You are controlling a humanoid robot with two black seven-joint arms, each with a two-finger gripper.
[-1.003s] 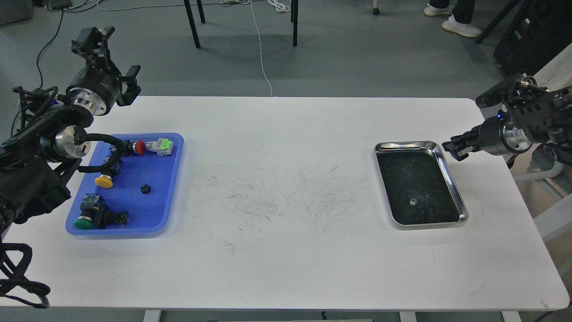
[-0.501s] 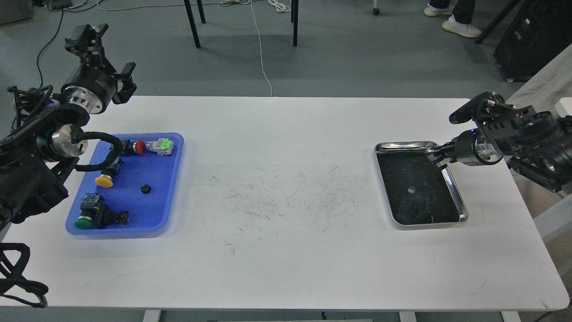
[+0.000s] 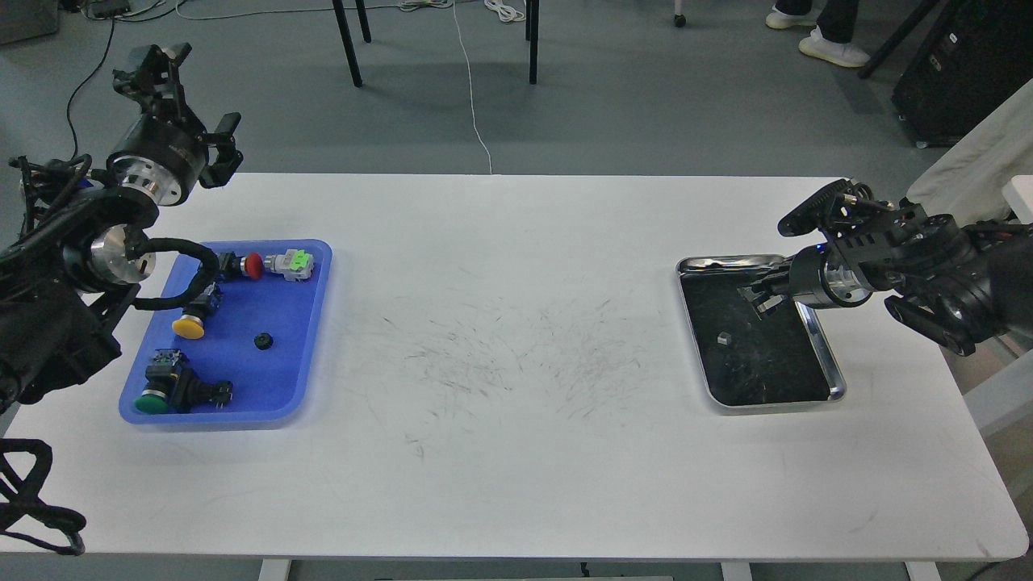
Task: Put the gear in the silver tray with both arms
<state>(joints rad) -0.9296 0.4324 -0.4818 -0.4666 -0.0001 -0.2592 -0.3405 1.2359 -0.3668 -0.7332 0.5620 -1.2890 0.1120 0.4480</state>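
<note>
Desk: a white desk (image 3: 516, 420) with grey scuff marks at its middle carries two trays, well apart, one at each end.

Silver tray: the silver tray (image 3: 835, 375) lies flat at the right end of the desk, its polished rim around a dark, scratched bottom.

Small grey reflection: a small grey reflection shows on the tray bottom, left of centre.

Right end effector: the right end effector (image 3: 759, 292) reaches in from the right over the far part of the silver tray, above the dark bottom. It is dark and seen nearly end-on, so I cannot tell whether its fingers are parted or together, nor whether it touches the tray.

Left end effector: the left end effector (image 3: 176, 90) is raised beyond the far left corner of the desk, its two black fingers spread apart with nothing between them.

Blue tray: the blue plastic tray (image 3: 303, 371) sits at the left end, partly covered by the left arm.

Gear: a small black gear (image 3: 261, 341) lies near the middle of the blue tray, clear of both end effectors.

Other parts in the blue tray: a red push button (image 3: 253, 265) beside a green and white block (image 3: 294, 264) at the far edge, a yellow push button (image 3: 188, 326) on the left, a green push button (image 3: 151, 400) with a black body at the near left corner.
</note>
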